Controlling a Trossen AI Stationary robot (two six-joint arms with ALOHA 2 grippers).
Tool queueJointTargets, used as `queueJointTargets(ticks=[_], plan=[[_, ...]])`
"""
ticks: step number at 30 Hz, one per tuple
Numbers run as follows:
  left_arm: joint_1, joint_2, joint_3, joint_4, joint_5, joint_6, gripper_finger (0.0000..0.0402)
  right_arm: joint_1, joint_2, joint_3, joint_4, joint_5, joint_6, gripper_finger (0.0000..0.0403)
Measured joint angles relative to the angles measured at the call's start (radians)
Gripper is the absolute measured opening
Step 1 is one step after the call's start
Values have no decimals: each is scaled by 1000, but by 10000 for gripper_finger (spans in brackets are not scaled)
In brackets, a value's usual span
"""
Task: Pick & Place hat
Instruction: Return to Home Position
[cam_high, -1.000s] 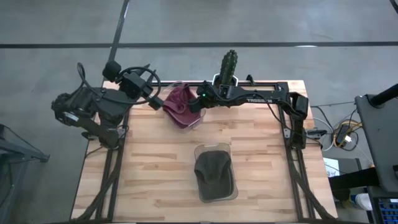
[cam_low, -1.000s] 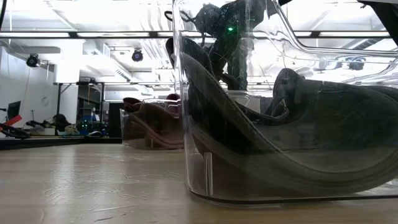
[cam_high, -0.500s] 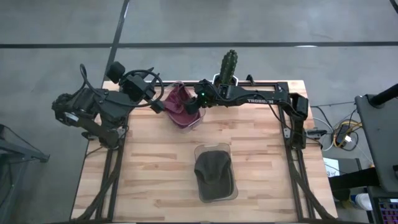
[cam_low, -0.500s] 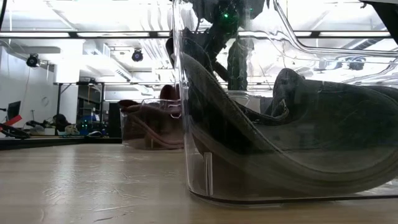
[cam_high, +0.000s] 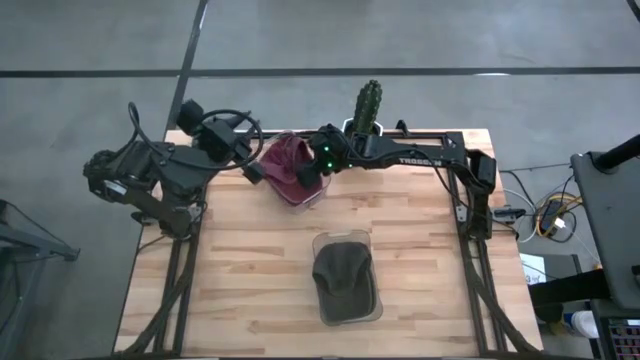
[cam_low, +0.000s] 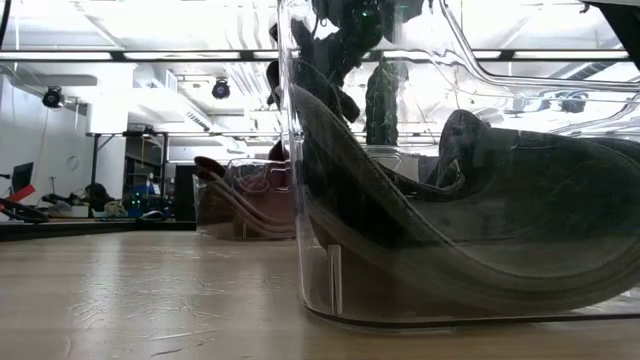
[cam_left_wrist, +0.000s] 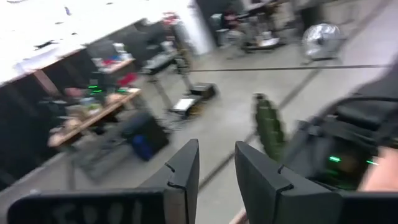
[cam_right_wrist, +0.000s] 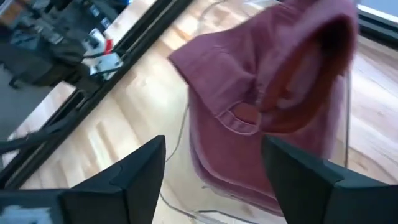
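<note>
A maroon hat (cam_high: 286, 166) (cam_right_wrist: 267, 93) lies crown up in a clear bin (cam_high: 300, 192) at the far middle of the table. The low view shows it behind the near bin (cam_low: 245, 200). My right gripper (cam_high: 310, 176) (cam_right_wrist: 212, 149) hovers open just right of and above the hat, its fingers spread wide and touching nothing. My left gripper (cam_high: 252, 172) (cam_left_wrist: 216, 155) is at the bin's left side, tipped up toward the room. A narrow gap shows between its fingers, with nothing in it. A dark olive hat (cam_high: 344, 278) lies in a second clear bin (cam_high: 372, 312) near the table's middle.
A green cactus (cam_high: 368, 104) in a white pot stands at the far edge to the right of the maroon hat. The arms' dark frame (cam_high: 470, 190) runs along the far and right sides. Bare wood (cam_high: 230, 270) lies to the left of the near bin.
My right gripper has risen above the maroon hat; in the low view its green light has climbed out of the picture's top. The hat has settled more compactly in its bin, shifted slightly toward the table's far left.
</note>
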Motion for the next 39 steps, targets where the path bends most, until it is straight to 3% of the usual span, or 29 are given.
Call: queueJointTargets(ticks=[4, 11, 13, 19, 21, 29, 34, 39], plan=[[1, 2, 0, -16, 139, -24, 85, 29, -3, 21, 2, -1, -65, 199], [2, 2, 0, -31, 181, -25, 7, 72, -27, 46, -13, -5, -184, 25], [2, -3, 0, -32, 215, -26, 4, 80, -41, 45, -12, -7, -207, 17], [27, -10, 0, -33, 573, -147, 1, 93, -95, 22, -12, -35, -333, 8], [28, -10, 0, -33, 627, -200, 0, 101, -129, 0, -9, -60, -362, 8], [28, -11, -6, -17, 605, -295, 0, 151, -321, -173, 55, -77, -421, 8], [33, -12, -10, -46, 514, -90, 0, 177, -461, -329, 131, -80, -425, 8], [40, -12, -60, -42, 575, -74, 0, 202, -590, -498, 286, -81, -427, 8]])
